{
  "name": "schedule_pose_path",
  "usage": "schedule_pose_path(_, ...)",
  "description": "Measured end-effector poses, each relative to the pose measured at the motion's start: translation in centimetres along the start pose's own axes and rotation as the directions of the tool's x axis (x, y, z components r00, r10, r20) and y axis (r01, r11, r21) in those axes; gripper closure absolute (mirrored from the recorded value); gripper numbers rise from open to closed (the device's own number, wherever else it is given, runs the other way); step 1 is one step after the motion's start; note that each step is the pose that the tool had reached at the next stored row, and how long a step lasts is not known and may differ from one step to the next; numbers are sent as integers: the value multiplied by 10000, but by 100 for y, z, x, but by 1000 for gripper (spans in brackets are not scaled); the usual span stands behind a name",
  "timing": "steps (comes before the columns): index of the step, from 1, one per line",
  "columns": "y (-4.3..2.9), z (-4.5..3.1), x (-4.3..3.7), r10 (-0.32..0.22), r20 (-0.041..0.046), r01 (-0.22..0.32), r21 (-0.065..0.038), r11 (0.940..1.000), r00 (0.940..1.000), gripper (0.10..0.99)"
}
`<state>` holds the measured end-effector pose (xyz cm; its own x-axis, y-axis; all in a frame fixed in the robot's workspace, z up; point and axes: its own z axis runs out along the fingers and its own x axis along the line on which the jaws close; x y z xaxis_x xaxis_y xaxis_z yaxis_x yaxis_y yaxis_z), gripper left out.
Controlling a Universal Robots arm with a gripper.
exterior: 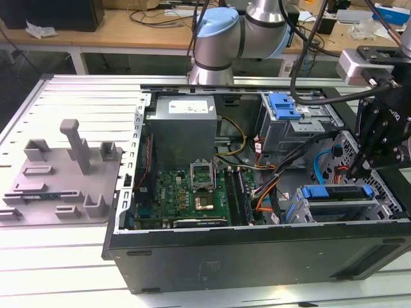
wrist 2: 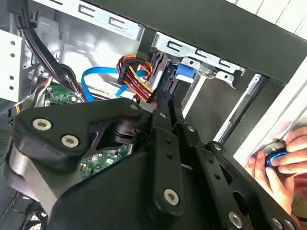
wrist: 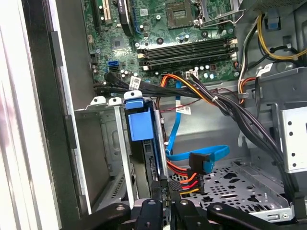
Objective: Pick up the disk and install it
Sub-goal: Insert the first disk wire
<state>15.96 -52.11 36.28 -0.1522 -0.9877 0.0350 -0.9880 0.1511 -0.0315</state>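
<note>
The disk (exterior: 337, 191) is standing on edge inside the drive cage (exterior: 297, 215), at the near corner of the case (exterior: 257, 263) on the exterior view's right. Its blue bracket is showing along the upper edge.

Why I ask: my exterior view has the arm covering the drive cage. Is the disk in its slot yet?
Observer: In the first wrist view the disk stands on edge inside the cage, with the gripper at its near end.
Operator: Cables connected?
Observer: The blue cable ends in a plug lying beside the disk, over the perforated panel.
Operator: Anyone nearby?
Observer: In the second wrist view a hand rests on a blue-ringed knob outside the case.
</note>
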Motion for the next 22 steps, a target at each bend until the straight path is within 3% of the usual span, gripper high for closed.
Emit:
schedule_pose_path(5, 0, 0, 3, -4, 5, 4, -6, 10000, 10000, 922)
schedule_pose_path(6, -2, 1, 3, -9, -9, 9, -31, 10000, 10000, 922)
schedule_pose_path(8, -6, 2, 3, -62, -93, 60, -184, 9998, 9999, 922)
schedule_pose_path(10, -7, 3, 2, -100, -121, 97, -240, 9997, 9999, 922)
schedule_pose_path(22, -46, 6, -4, -128, -123, 125, -240, 9996, 9998, 922)
